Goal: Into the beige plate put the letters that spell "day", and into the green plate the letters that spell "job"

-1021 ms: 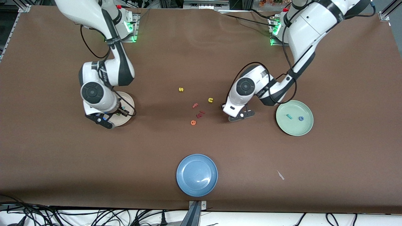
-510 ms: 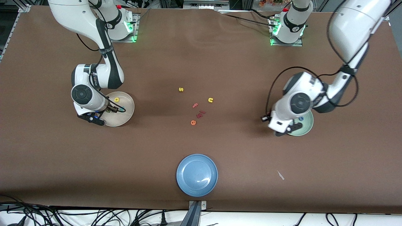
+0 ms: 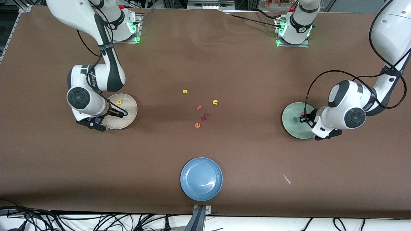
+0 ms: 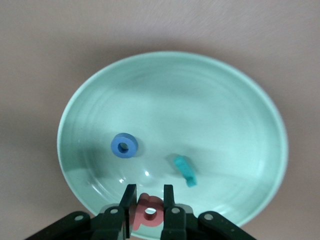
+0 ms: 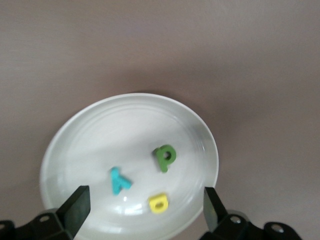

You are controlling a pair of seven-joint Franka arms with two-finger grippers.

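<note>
Writing shows only as foam letters: my left gripper (image 4: pixel 148 210) pinches the pink "d" (image 4: pixel 149 214) over the green plate (image 4: pixel 240 100); my right gripper (image 5: pixel 145 207) gapes wide and bare over the beige plate (image 5: pixel 90 135).

A brown cloth (image 3: pixel 205 57) covers the whole table, lying mostly flat with slight wrinkles at its top edge. Metal frame rails (image 3: pixel 19 9) stand at the upper corners. Black cables (image 3: pixel 64 221) lie tangled along a white strip beneath the table's near edge. Lighting is even, with soft shadows.
</note>
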